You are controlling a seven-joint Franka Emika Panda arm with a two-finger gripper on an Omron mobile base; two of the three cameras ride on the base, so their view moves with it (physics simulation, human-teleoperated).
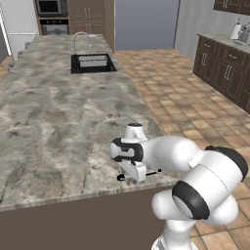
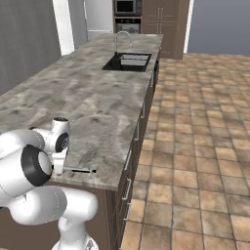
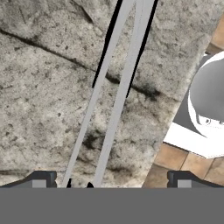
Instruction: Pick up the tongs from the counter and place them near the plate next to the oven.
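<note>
We judge the task barely begun: the tongs [image 3: 114, 100] lie flat on the table [image 1: 53, 122] near its front edge, not yet lifted. Our tool [image 3: 111, 177] hangs just above them, released and spread wide, one tip either side; grasp, carry and placement remain

- The counter [image 1: 53, 122] is a long top of grey-beige marbled stone on a dark brown base.
- A black sink [image 1: 93, 63] with an arched faucet [image 1: 80, 40] is set in its far part.
- The tongs [image 3: 116, 92] lie flat on the stone near the front edge, two thin silver arms.
</note>
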